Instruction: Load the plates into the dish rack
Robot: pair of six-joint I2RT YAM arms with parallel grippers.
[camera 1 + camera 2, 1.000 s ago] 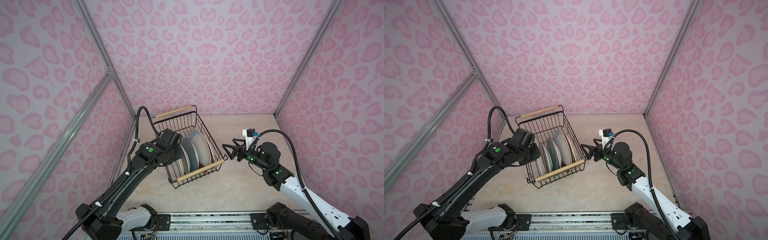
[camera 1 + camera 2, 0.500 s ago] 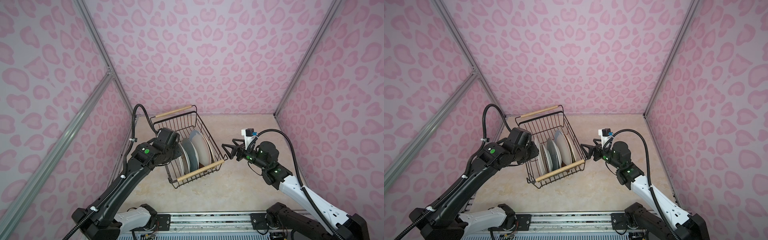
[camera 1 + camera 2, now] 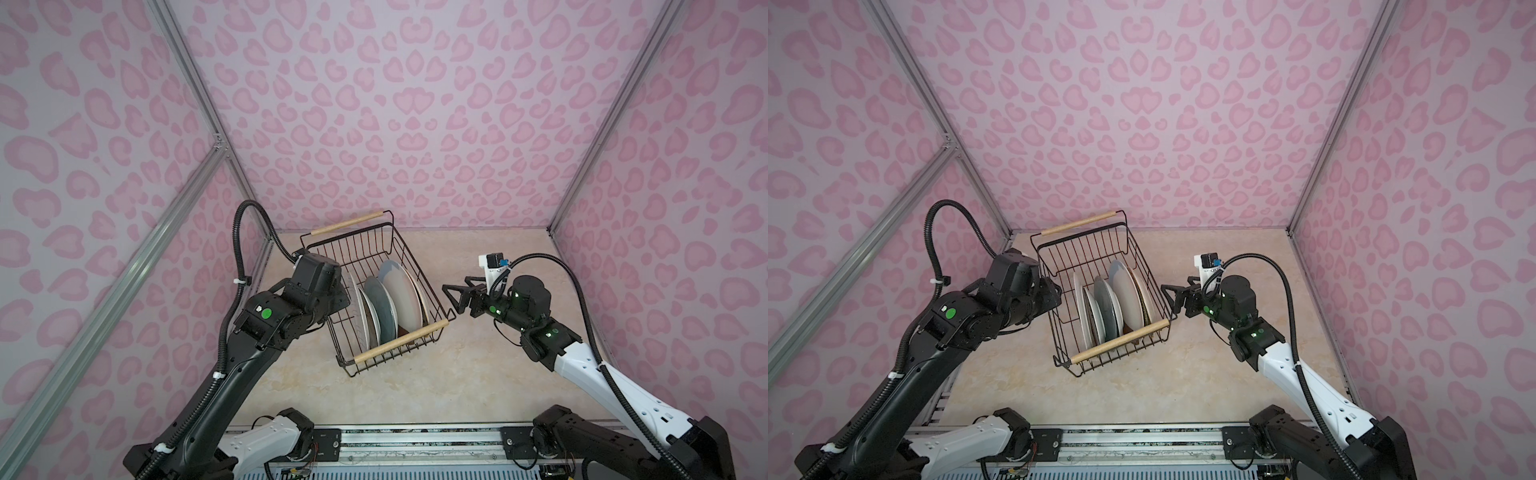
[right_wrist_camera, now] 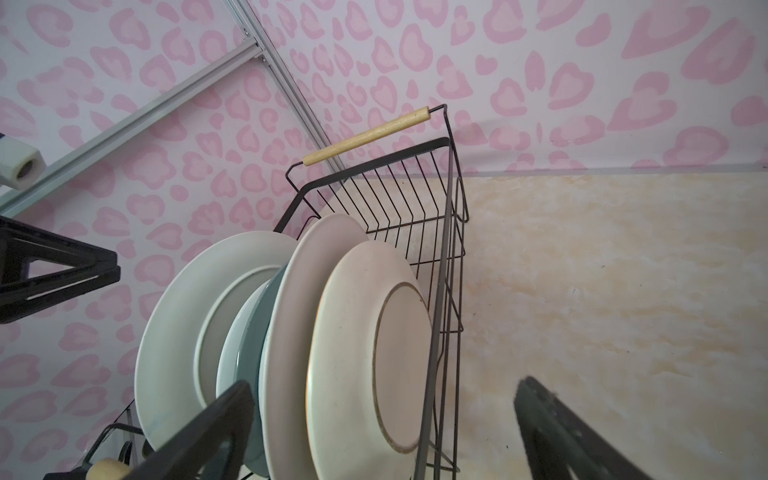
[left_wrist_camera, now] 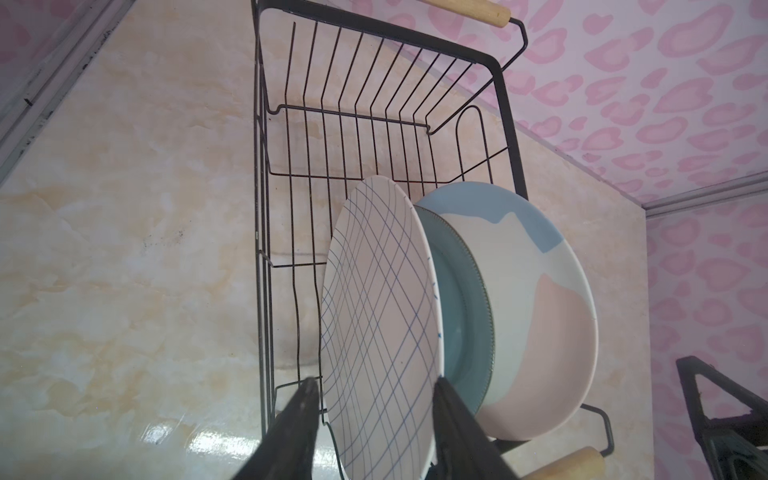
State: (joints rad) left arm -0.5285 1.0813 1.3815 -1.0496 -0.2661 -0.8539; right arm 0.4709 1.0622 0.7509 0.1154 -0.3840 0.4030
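Plates (image 3: 386, 303) stand on edge in dish rack (image 3: 401, 340), in a row across its width, their planes along its handle-to-handle axis, near-handle end. Left pincer (image 5: 374, 380) parted, drawn back off rim of grid plate (image 5: 374, 291), the plate nearest left wall; both sides clear. I judge nothing clamped. Right pincer (image 3: 453, 297) wide open, empty, just right of rack. Top views: left pincer hidden under wrist. Plate feet, slots, count unclear.
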